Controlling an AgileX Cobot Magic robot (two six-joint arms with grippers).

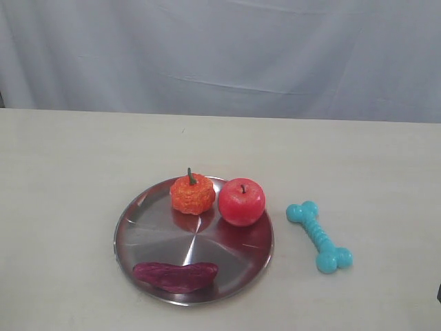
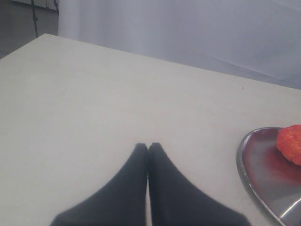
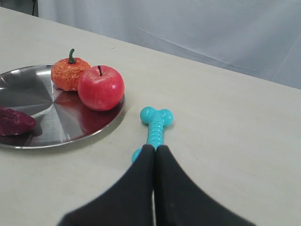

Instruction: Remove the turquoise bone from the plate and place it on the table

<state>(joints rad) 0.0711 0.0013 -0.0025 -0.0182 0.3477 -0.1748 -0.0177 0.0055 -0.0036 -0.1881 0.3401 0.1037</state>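
A pale draped curtain (image 1: 220,55) backs a beige tabletop (image 1: 69,172). Left gripper (image 2: 148,146): jaws pressed together with no gap between them and nothing held, poised over bare tabletop, with the plate (image 2: 256,165) near by to one side in the left wrist view. Right gripper (image 3: 155,148): jaws likewise closed and empty, their tips pointing at the near end of the turquoise bone (image 3: 155,127). That end's knob is partly hidden behind the tips in the right wrist view, and whether they touch it cannot be told. The turquoise bone lies flat on the tabletop, off the plate and clear of its rim, to the plate's right in the exterior view and set at a slant, one knobbed end nearer the apple (image 1: 242,201). On the plate, the red apple and an orange pumpkin (image 1: 192,195) stand upright and touching at the far side, and a dark purple oblong piece (image 1: 176,275) lies along the near rim, apart from both.
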